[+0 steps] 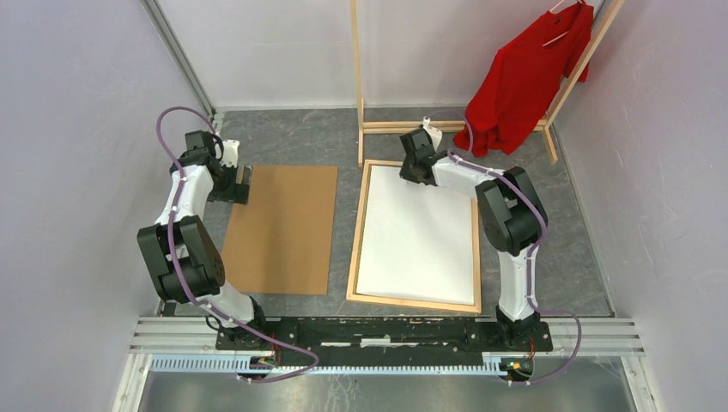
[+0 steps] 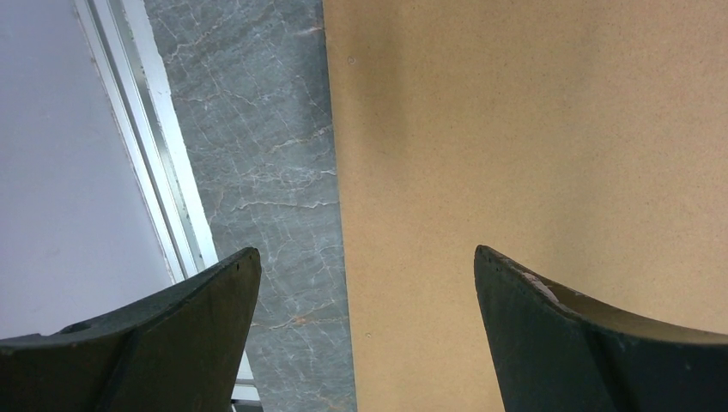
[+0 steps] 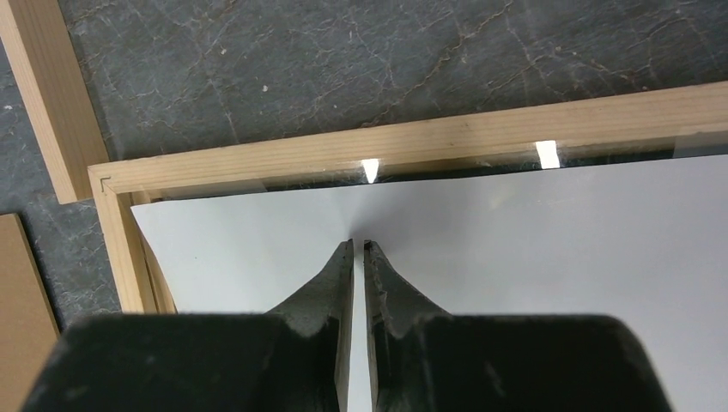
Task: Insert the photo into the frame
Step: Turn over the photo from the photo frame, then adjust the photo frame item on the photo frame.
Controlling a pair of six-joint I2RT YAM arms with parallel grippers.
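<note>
- On the right half of the grey, stone-patterned table (image 1: 292, 137) lay the large thin rectangular frame of light natural wood (image 1: 414, 301), flat, its long sides running away from the arm bases.
- Inside that frame lay the large rectangular paper photo (image 1: 418, 232), plain white reverse up, and no printed side showed.
- From the right wrist view, the photo's far edge sat just beside the frame's far rail, and one corner reached the frame's inner corner.
- At the far end of the photo, the right gripper (image 3: 359, 245) had its fingers together with only a thin slit between them. The tips touched the white sheet, and faint creases ran toward them. Whether paper was pinched between them could not be told.
- Left of the frame and apart from it lay a brown rectangular cardboard board (image 1: 282, 227), flat on the table.
- Over that board's far left edge, the left gripper (image 2: 367, 257) stood with its fingers wide apart, holding nothing.
- Behind the frame stood a tall wooden clothes rack (image 1: 359, 86) with a red shirt (image 1: 524, 81) hanging from it.
</note>
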